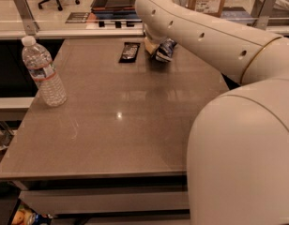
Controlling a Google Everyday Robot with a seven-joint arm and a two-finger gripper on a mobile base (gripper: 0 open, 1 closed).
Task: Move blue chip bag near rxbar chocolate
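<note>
The rxbar chocolate (130, 51), a small flat black bar, lies near the table's far edge. Just to its right a small part of the blue chip bag (166, 49) shows, dark blue with white print, mostly hidden behind my arm. My gripper (155, 48) is at the bag, under the end of my white arm, and is largely hidden by the arm.
A clear plastic water bottle (42, 72) with a white cap stands upright at the table's (116, 125) left edge. My large white arm (238, 125) covers the right side of the view. A rail runs behind the table, with a dark bin beyond it.
</note>
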